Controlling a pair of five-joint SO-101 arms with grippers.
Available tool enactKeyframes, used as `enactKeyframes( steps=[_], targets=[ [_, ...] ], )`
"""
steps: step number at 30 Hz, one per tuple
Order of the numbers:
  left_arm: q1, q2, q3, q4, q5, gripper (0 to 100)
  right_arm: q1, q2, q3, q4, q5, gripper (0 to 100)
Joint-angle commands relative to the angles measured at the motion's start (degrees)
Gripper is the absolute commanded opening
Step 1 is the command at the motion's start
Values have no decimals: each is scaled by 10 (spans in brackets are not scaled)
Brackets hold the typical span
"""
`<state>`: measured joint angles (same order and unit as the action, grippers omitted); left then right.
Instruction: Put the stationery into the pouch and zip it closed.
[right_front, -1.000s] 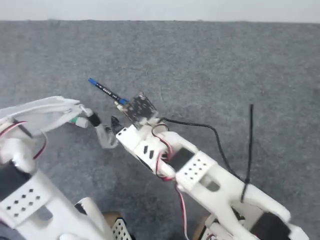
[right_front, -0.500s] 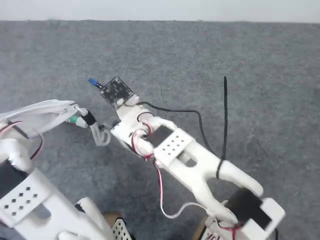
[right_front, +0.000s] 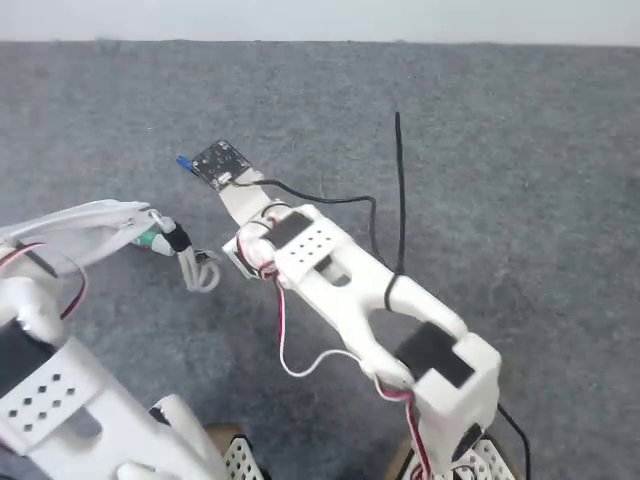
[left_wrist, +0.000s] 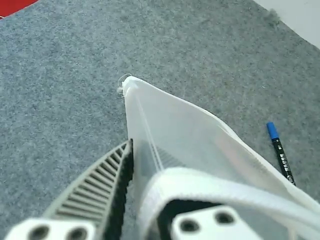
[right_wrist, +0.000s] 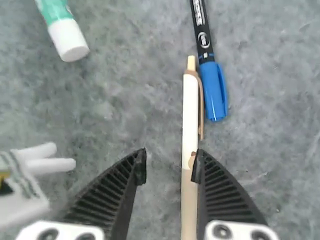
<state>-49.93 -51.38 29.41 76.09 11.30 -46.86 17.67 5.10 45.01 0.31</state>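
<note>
My right gripper (right_wrist: 167, 157) stands open just above the mat, one finger on each side of a beige pen (right_wrist: 190, 115). The pen lies against one finger (right_wrist: 220, 190). Beside it lies a blue-capped black marker (right_wrist: 209, 80), whose cap (right_front: 184, 162) peeks out past my right arm's wrist (right_front: 245, 205) in the high view. A green and white glue stick (right_wrist: 62, 30) lies a short way off. My left gripper (left_wrist: 145, 165) is shut on the white mesh pouch (left_wrist: 190, 135), which it holds up at the left (right_front: 80, 225).
A small white pronged item (right_wrist: 30, 167) lies beside the pouch mouth (right_front: 200, 270). Grey felt mat (right_front: 500, 150) covers the table, with open room to the right and at the back. A black cable (right_front: 400, 190) arches over my right arm.
My right arm has stretched away and to the left, over the pens, and now covers most of the marker. The left arm and the pouch have stayed where they were.
</note>
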Motion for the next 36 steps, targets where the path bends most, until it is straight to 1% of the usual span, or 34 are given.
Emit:
enactKeyframes(
  steps=[1,11,14,23,27,34,36],
  targets=[
    [-2,-10,-9,-22,10,11,7,17,-73,26,-4,145],
    [-2,-10,-8,-22,9,11,16,111,-151,31,-2,145],
    [-2,-10,-8,-22,9,11,30,131,-171,31,-2,144],
    [-2,-10,-8,-21,9,11,32,183,-210,34,-1,144],
    [-2,-10,-8,-21,8,11,32,206,-244,73,25,144],
    [-2,-10,-8,-21,8,11,32,267,-330,150,30,143],
    [-2,-10,-8,-21,8,11,31,284,-356,172,30,117]
  ],
)
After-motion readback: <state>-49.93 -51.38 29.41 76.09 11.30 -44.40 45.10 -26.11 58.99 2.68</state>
